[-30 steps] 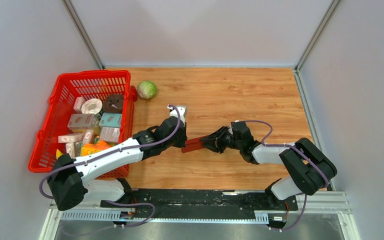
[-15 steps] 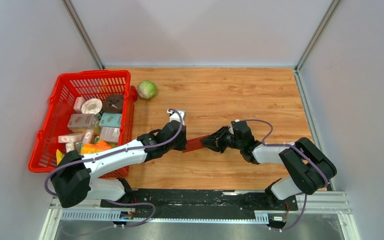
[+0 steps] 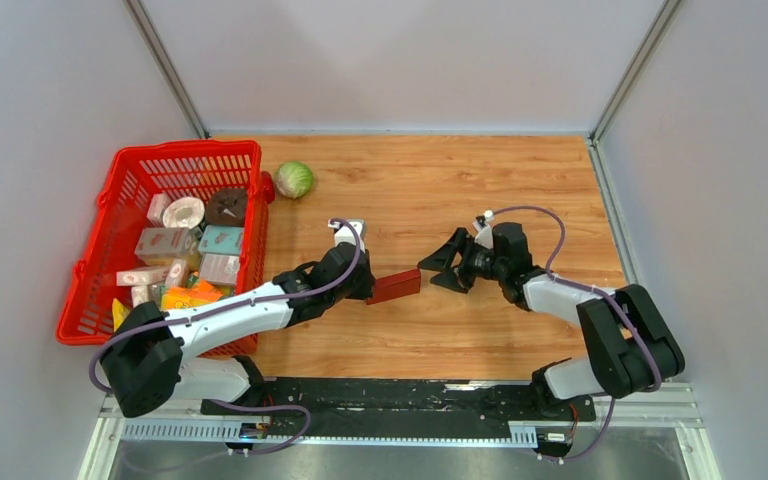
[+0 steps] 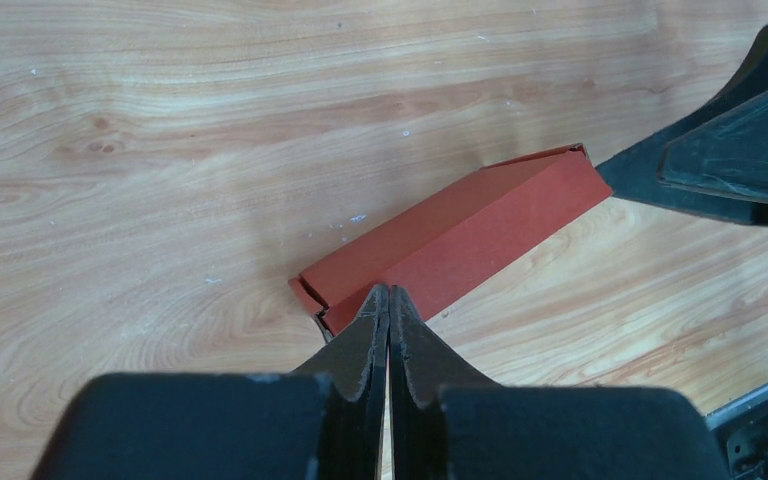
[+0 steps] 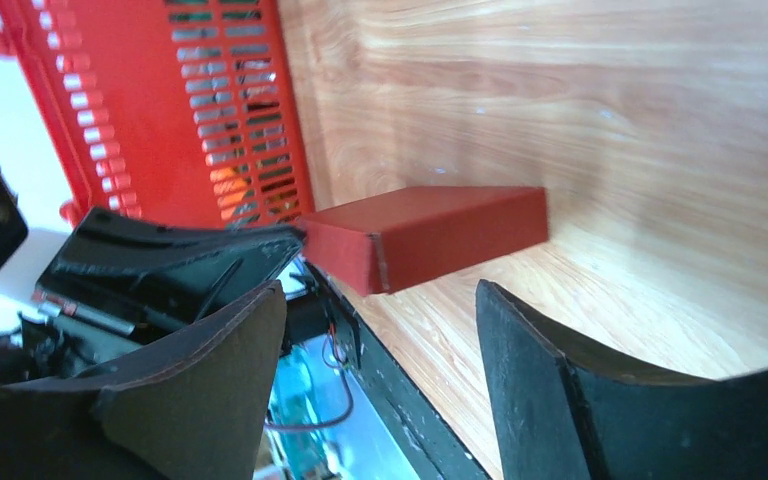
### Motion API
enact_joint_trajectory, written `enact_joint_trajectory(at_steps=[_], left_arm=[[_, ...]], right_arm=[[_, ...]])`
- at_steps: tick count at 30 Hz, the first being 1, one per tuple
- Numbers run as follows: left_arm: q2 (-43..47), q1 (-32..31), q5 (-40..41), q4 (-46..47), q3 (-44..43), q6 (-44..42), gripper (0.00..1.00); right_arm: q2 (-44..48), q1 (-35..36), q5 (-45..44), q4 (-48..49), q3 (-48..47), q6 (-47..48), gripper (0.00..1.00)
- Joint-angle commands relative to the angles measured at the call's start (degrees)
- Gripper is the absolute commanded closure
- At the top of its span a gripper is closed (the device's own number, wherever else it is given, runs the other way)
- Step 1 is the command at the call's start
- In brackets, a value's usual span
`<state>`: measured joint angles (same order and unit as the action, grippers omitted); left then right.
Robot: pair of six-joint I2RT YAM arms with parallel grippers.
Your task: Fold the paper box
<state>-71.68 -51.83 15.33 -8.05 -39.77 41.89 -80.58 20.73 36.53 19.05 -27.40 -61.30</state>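
The paper box (image 3: 395,285) is a small dark red closed cardboard box, lying lengthwise between the two grippers at mid-table. In the left wrist view the paper box (image 4: 460,235) runs away from the fingertips, and my left gripper (image 4: 389,292) is shut, pinching the box's near end. From above, the left gripper (image 3: 368,287) sits at the box's left end. My right gripper (image 3: 440,266) stands open just right of the box, not touching it. In the right wrist view the box (image 5: 440,235) lies ahead of the open right gripper (image 5: 380,300), nothing between the fingers.
A red mesh basket (image 3: 110,230) full of grocery cartons stands at the left, its wall close behind the box in the right wrist view (image 5: 250,110). A green cabbage (image 3: 294,179) lies by the basket's far corner. Grey walls enclose the wooden table (image 3: 520,190).
My right gripper has let go of the box's right end, opened wide and drawn back to the right. The left gripper stays shut on the box's other end.
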Motion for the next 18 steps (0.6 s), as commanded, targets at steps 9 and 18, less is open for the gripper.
enact_joint_trajectory(at_steps=[9,18], left_arm=[[-2.15,0.15,-1.71,-4.6,2.59,0.3,0.96],[-2.41,0.15,-1.89,-4.07,3.29,0.3,0.96]], right_arm=[[-7.66,-0.08,11.37,0.55,-7.41,14.19,0.43],[-13.11,-0.08,11.46,6.44,-5.65,12.7,0.63]])
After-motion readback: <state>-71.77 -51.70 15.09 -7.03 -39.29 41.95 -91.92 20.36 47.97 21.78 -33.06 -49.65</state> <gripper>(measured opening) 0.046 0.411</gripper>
